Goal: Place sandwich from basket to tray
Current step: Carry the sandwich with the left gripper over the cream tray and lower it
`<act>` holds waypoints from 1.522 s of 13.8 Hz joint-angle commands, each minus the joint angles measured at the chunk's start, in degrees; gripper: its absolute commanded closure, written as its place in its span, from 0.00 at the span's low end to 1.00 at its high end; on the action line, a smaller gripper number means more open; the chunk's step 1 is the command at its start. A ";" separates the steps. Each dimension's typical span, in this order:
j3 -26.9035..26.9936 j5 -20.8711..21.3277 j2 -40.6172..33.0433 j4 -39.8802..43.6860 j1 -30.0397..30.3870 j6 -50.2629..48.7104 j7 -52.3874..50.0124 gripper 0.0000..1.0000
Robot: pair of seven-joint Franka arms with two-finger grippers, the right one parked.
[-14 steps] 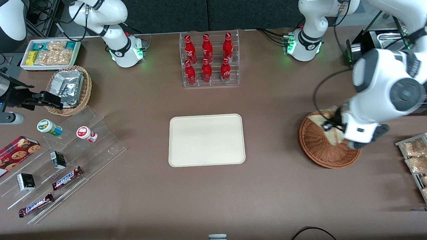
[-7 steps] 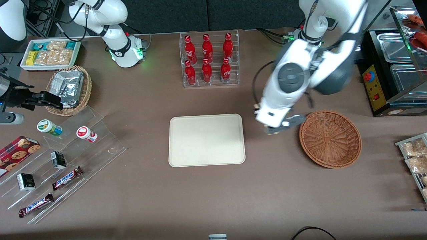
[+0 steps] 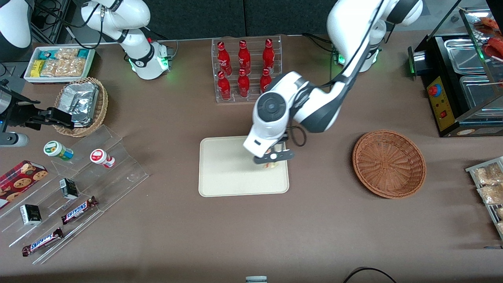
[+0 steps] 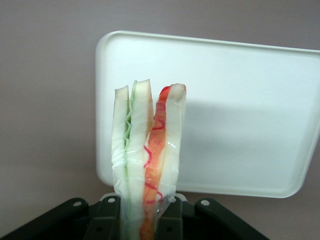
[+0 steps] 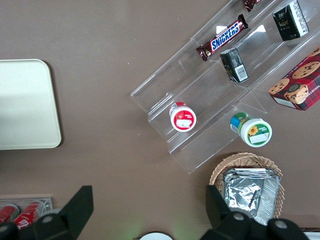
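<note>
Carried out of the basket (image 3: pixel 389 163), the sandwich (image 4: pixel 147 160) now hangs over the tray (image 3: pixel 228 177), clamped in the end effector (image 4: pixel 142 217).

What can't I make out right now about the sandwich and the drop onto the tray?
- Sandwich: in the front view the arm covers nearly all of it.
- Gap between sandwich and tray: neither view shows it.
- Gripper fingertips: in the front view the arm covers them.
- Basket: out of the wrist view.

we see six red bottles (image 3: pixel 244 70) in a clear rack, foil packets in a tan basket (image 3: pixel 81 105), and snickers bars (image 3: pixel 79 209) on acrylic steps (image 3: pixel 94 173).
</note>
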 commanded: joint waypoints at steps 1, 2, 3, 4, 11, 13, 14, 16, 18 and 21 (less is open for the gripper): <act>0.47 -0.12 5.48 5.47 -1.75 3.92 4.26 0.93; 0.04 -0.12 6.97 5.47 -2.18 6.29 4.35 0.93; -0.06 -0.12 8.46 5.39 -2.36 8.05 4.53 0.93; -0.58 0.05 10.13 5.47 -2.54 9.64 4.70 0.92; -0.76 1.29 16.03 5.30 -4.56 16.33 5.34 0.90; -0.67 1.37 16.56 5.21 -4.56 17.99 2.35 0.88; -0.67 1.46 16.39 5.12 -4.56 18.53 1.90 0.69; -0.67 1.46 14.73 5.12 -4.39 17.92 0.76 0.10; -0.67 1.38 12.27 5.03 -3.86 12.59 -0.39 0.01; -1.02 0.23 5.86 4.25 0.43 1.78 1.01 0.01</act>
